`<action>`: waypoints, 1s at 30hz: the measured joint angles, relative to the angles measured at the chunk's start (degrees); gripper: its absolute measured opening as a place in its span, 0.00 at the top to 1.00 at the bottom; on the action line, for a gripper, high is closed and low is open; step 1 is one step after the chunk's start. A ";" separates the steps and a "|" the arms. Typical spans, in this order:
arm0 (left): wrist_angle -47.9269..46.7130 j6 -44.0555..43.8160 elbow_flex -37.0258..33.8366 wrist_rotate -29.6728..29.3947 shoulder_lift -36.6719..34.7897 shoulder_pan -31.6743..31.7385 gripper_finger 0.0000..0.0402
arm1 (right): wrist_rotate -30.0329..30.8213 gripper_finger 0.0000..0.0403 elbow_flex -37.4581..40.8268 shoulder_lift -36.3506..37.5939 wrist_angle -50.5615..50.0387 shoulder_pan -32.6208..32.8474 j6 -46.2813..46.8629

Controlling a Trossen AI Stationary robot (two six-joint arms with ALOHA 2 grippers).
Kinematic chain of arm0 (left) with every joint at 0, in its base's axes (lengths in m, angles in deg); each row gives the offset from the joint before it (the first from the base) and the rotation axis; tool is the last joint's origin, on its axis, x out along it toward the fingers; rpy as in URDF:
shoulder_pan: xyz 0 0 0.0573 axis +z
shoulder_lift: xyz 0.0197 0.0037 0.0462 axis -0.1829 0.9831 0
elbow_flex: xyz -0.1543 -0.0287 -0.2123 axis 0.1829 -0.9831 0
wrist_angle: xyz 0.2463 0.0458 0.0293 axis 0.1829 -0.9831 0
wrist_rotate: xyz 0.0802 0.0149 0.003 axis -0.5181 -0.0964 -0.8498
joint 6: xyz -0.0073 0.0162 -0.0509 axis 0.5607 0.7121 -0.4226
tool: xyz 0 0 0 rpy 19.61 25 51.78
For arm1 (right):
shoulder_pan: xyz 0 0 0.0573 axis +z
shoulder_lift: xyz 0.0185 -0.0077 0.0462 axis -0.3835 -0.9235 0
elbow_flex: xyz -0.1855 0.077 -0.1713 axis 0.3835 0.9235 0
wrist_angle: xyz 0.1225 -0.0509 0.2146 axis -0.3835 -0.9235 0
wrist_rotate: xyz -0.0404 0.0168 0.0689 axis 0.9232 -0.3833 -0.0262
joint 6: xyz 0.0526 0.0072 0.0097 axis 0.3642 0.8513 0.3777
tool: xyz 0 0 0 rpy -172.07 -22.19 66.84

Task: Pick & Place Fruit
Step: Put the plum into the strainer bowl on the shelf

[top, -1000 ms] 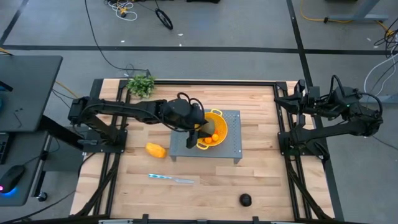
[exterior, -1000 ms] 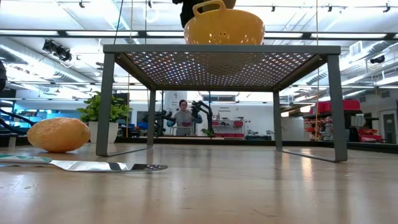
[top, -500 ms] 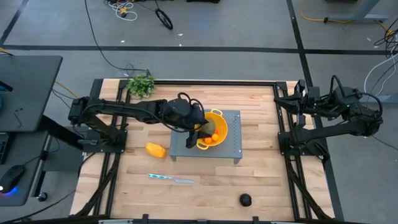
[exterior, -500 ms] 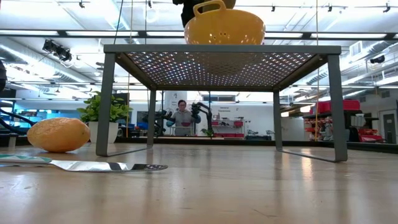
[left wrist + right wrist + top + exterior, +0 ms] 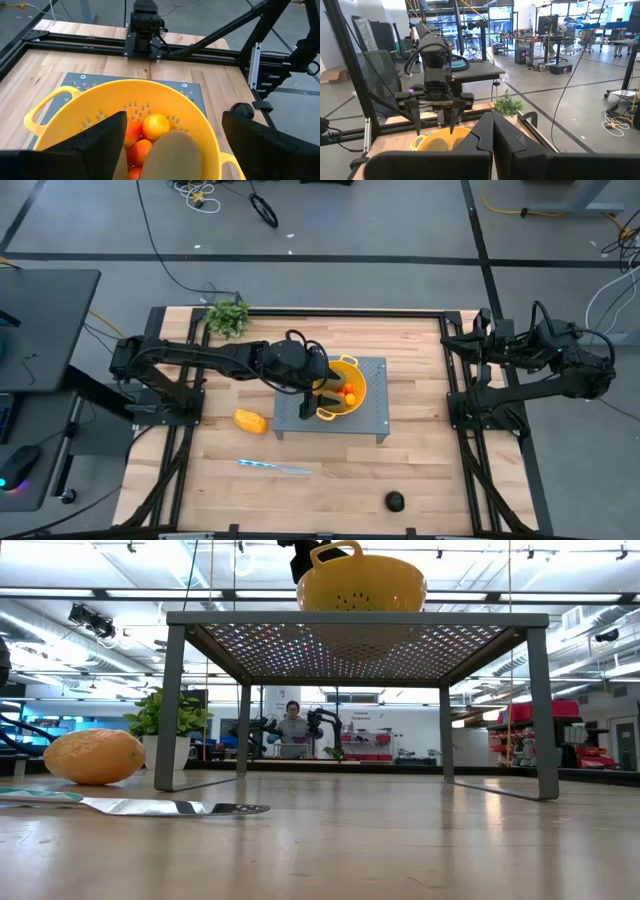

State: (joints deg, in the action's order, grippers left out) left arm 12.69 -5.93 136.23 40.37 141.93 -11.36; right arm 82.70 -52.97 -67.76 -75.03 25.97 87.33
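A yellow colander [image 5: 75, 107] stands on a grey perforated stand [image 5: 375, 418] at mid-table. Inside it lie a few orange-red balls [image 5: 150, 129] and two brownish-green ovals [image 5: 175, 156]. My left gripper [image 5: 173, 122] hovers open just above the colander's left rim [image 5: 330, 393], one finger on either side of one oval. I cannot tell whether the finger beside it touches it. A yellow-orange oblong fruit [image 5: 250, 421] lies on the table left of the stand. A small blackish round one [image 5: 395, 501] lies near the front edge. My right gripper [image 5: 492, 137] is shut and drawn back at the table's right edge.
A thin silvery knife [image 5: 275, 468] lies on the wood in front of the stand. A leafy green bunch [image 5: 228, 316] sits at the far left corner. Black rails [image 5: 300, 312] frame the table. Bare wood lies in front of and to the right of the stand.
My left gripper has opened above the colander without moving away. A brownish-green oval now shows among the orange-red balls inside the colander.
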 joint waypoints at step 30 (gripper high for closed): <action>-0.50 2.93 0.04 0.02 -2.67 0.07 0.42 | -0.04 0.99 0.00 0.02 0.00 0.02 0.00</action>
State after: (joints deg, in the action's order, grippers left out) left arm 12.19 -3.01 136.27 40.40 139.27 -11.29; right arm 82.66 -52.96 -67.73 -75.03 25.99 87.33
